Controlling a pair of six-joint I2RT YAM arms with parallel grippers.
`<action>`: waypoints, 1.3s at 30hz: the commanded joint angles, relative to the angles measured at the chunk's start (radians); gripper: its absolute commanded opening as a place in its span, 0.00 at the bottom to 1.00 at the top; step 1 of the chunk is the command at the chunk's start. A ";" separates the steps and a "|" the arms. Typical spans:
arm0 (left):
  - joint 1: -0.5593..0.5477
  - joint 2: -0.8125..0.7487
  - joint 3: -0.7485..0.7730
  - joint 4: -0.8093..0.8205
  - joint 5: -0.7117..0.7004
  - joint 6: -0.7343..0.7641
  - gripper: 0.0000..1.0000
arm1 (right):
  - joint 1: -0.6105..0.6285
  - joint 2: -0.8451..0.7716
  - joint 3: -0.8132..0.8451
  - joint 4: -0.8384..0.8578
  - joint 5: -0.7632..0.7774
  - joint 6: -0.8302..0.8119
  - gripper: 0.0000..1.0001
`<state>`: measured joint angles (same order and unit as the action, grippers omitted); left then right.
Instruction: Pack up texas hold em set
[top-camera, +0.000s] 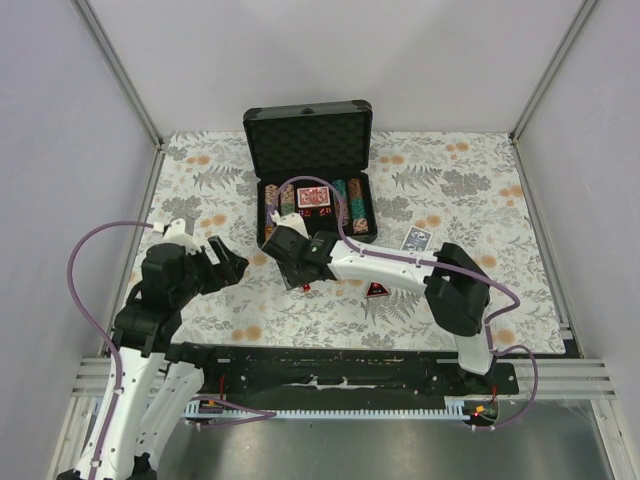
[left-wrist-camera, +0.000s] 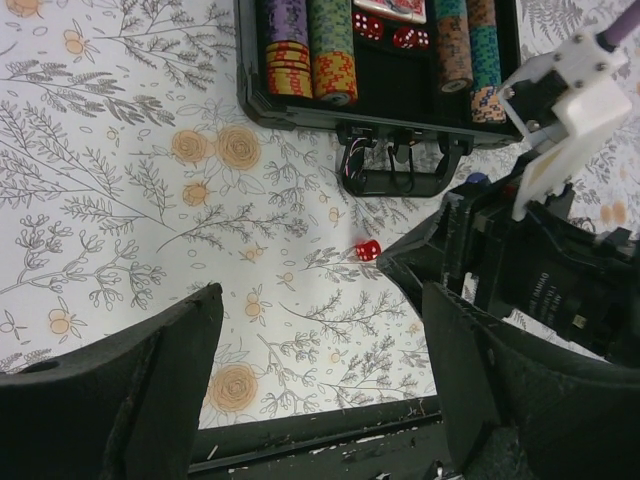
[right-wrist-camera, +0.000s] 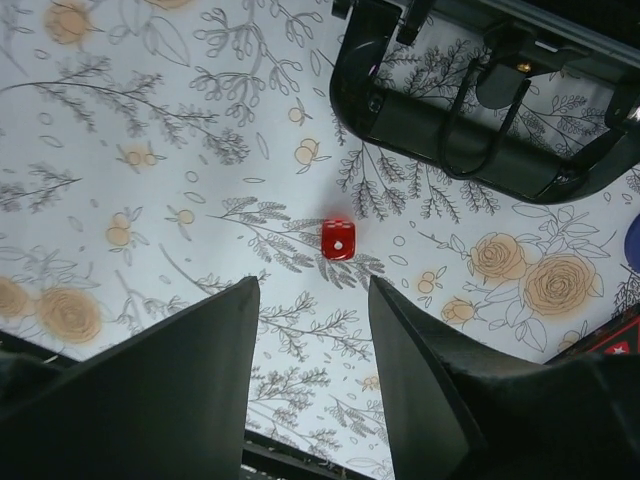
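The dark grey briefcase (top-camera: 308, 170) lies open at the back of the table, its lid (top-camera: 308, 130) upright. It holds rows of poker chips (left-wrist-camera: 335, 60), a red card deck (top-camera: 313, 197) and red dice (left-wrist-camera: 405, 37). One red die (right-wrist-camera: 338, 238) lies loose on the cloth in front of the case handle (right-wrist-camera: 470, 130). My right gripper (right-wrist-camera: 312, 300) hovers just short of this die, open, with nothing between its fingers. My left gripper (left-wrist-camera: 322, 300) stands wide open over bare cloth to the left, the die (left-wrist-camera: 368, 250) beyond it.
A blue card deck (top-camera: 417, 240) lies on the floral cloth right of the case. A small red and black item (top-camera: 377, 291) lies under the right arm. A blue round thing (right-wrist-camera: 632, 240) shows at the edge of the right wrist view. The black base rail (top-camera: 340, 365) runs along the near edge.
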<state>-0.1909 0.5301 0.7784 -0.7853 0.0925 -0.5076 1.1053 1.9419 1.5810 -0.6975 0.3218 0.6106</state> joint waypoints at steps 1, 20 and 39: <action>0.005 -0.007 -0.033 0.069 0.042 -0.037 0.86 | 0.004 0.055 0.016 0.013 0.063 0.002 0.55; 0.005 0.001 -0.068 0.097 0.019 -0.040 0.86 | -0.024 0.152 0.016 0.062 -0.010 -0.089 0.44; 0.005 -0.005 -0.071 0.103 0.013 -0.042 0.86 | -0.038 0.155 -0.027 0.082 -0.075 -0.072 0.37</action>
<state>-0.1909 0.5312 0.7128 -0.7246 0.1078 -0.5247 1.0683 2.0941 1.5604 -0.6361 0.2577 0.5312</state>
